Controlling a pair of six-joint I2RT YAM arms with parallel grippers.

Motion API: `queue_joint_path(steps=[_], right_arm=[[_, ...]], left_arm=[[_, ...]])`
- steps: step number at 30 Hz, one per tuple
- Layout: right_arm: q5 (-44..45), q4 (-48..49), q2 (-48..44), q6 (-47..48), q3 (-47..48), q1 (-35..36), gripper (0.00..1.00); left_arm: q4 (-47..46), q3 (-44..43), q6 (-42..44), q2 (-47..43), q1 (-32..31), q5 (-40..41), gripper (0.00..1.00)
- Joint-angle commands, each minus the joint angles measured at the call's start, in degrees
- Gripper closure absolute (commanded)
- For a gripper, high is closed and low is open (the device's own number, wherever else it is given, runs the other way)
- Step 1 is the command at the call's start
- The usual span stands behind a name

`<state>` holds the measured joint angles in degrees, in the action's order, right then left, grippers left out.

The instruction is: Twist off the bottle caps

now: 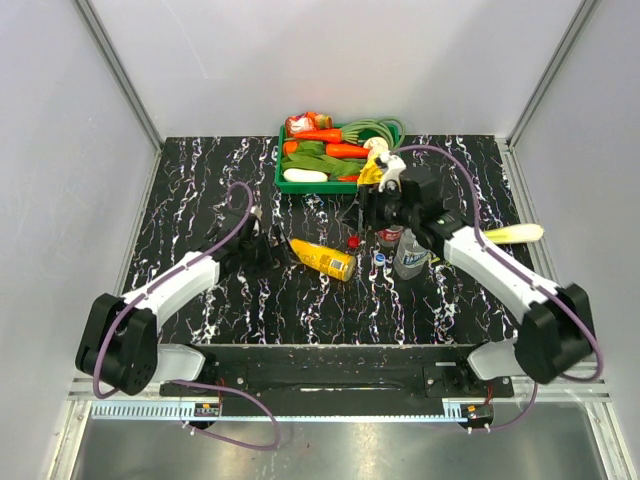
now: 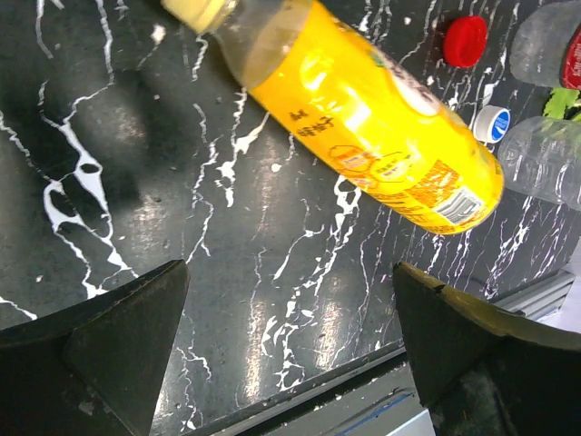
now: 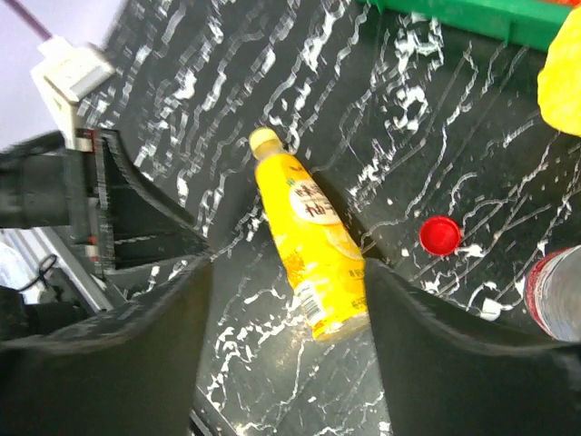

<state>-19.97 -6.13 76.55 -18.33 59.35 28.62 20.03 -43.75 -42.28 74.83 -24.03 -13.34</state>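
Black stone-veined table [image 1: 200,190] fills the white-walled booth. A green tray [image 1: 283,186] of vegetables sits at twelve o'clock in the top view.

The orange-yellow juice bottle [image 1: 322,259] lies on its side at the centre. Its neck points to about ten o'clock and its base to four. It is clear plastic under an orange-yellow wrap and has a printed label near the base. At three o'clock of it, the red-label bottle [image 1: 389,237] and the blue-label bottle [image 1: 410,256] appear to stand close together.

The left gripper [image 2: 290,300] hovers just off the juice bottle's neck end, jaws spread wide and holding nothing. The right gripper [image 3: 289,263] hangs above the bottle, also wide apart and empty.

The red cap [image 1: 354,241] and the blue cap [image 1: 379,258] lie loose on the table between the juice bottle and the clear ones. The yellow cap [image 3: 263,138] is on its neck, so I judge this the last unscrewing. The next move calls for one gripper to pin the round, roll-prone body while the other closes on the cap and twists.
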Motion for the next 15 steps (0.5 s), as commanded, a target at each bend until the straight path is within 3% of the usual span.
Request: queue_joint_path(steps=[1,8,11,15], right_arm=[[2.74,-6.78,7.01,0.31,7.43,1.96,0.33],[8.27,-13.19,19.4,0.48,16.13,4.16,0.49],[10.74,-17.32,24.24,1.54,19.21,5.21,0.71],[11.0,-21.2,28.38,2.24,20.98,6.62,0.78]], left_arm=[[-5.18,1.65,-1.66,-2.49,2.32,-5.02,0.01],[-6.49,1.74,-1.49,-0.39,2.67,-6.95,0.01],[-8.16,1.91,-1.66,0.84,2.67,-8.53,0.01],[-8.52,1.21,-1.4,2.6,2.67,-8.54,0.01]])
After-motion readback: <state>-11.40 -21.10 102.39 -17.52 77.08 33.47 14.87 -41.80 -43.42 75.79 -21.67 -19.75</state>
